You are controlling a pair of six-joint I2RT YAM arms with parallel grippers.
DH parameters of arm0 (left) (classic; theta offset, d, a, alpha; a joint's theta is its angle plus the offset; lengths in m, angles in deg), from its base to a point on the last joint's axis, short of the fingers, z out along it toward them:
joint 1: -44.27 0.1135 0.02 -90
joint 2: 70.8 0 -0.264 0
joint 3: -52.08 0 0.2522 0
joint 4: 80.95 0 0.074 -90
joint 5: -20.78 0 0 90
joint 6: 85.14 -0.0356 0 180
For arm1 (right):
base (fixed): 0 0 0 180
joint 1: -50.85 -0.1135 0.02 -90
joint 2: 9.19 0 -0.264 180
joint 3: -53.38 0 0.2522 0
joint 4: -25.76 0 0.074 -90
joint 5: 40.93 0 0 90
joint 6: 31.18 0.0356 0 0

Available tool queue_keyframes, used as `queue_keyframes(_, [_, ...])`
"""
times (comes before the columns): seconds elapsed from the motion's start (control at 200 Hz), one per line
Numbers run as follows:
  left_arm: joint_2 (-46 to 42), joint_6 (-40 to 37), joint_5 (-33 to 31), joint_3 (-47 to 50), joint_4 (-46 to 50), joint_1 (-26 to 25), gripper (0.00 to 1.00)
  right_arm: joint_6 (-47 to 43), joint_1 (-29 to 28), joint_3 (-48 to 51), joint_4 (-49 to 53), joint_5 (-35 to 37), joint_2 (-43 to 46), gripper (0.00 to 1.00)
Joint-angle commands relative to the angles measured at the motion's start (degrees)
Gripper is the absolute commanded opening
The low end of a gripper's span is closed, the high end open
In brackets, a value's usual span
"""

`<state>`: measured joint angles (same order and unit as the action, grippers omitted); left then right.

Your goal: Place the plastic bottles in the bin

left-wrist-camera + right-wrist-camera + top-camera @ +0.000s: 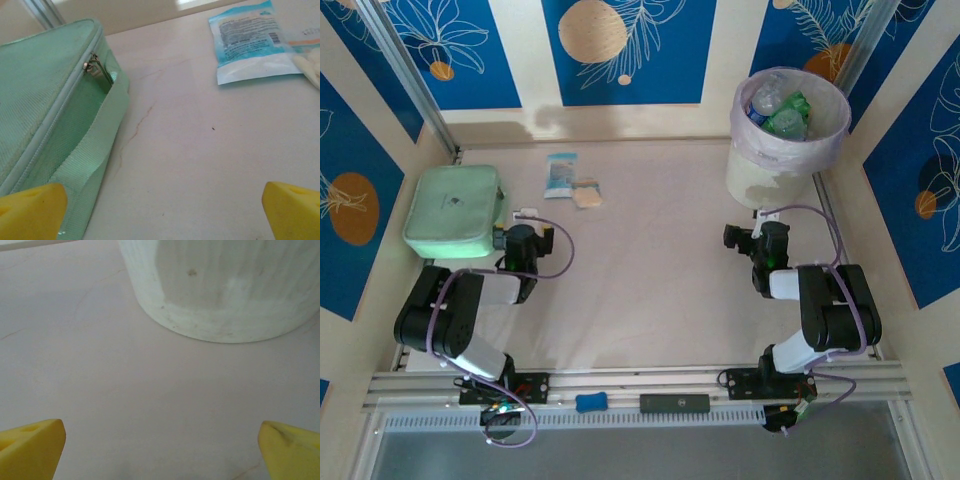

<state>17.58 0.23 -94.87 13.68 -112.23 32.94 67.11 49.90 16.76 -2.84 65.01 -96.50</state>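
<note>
left fingers (30, 210) spread, empty, beside pouch (45, 100) | right fingers (30, 447) spread, empty, near bin (225, 290) wall | bottles (777, 108) lay inside bin, far right | task looked done | best was to scan bench (650, 290) for strays, arms clear of liner (744, 128), packet (561, 172) left alone

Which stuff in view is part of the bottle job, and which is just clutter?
Job: plastic bottles, lying inside the bin.
Clutter: mint-green zip pouch, blue-white packet, small beige item beside the packet.
</note>
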Motion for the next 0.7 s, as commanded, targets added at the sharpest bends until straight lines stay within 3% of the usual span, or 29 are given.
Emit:
queue_keyframes(0.0, [-1.5, 0.9, 5.7, 2.2, -5.9, 1.8, 1.00, -0.4, -0.3, -0.4, -4.8, -2.6, 0.2, 0.99])
queue_keyframes(0.1, [-1.7, 1.3, 4.9, 5.0, -11.1, 2.1, 1.00, -0.6, -0.4, -0.2, -4.9, -2.5, 0.3, 0.99])
queue_keyframes(0.39, [-1.4, 1.1, 6.9, 5.0, -10.8, 2.1, 1.00, -0.8, -0.6, -0.1, -5.6, -2.1, 0.1, 0.99])
queue_keyframes(0.485, [3.5, -1.0, 9.2, 7.2, -21.0, 2.2, 1.00, -0.8, -0.6, -0.2, -5.4, -2.1, 0.0, 0.99])
queue_keyframes(0.54, [0.8, 0.1, 9.5, 6.8, -14.8, 2.1, 1.00, -0.8, -0.6, -0.1, -5.5, -2.2, 0.1, 0.99])
queue_keyframes(0.605, [2.5, -0.5, 8.9, 6.6, -18.1, 2.2, 1.00, -0.8, -0.6, -0.1, -5.5, -2.1, 0.1, 0.99])
queue_keyframes(0.695, [2.0, 0.3, 8.8, 5.9, -15.8, 2.4, 1.00, -0.9, -0.6, -0.1, -5.5, -2.1, 0.0, 0.99])
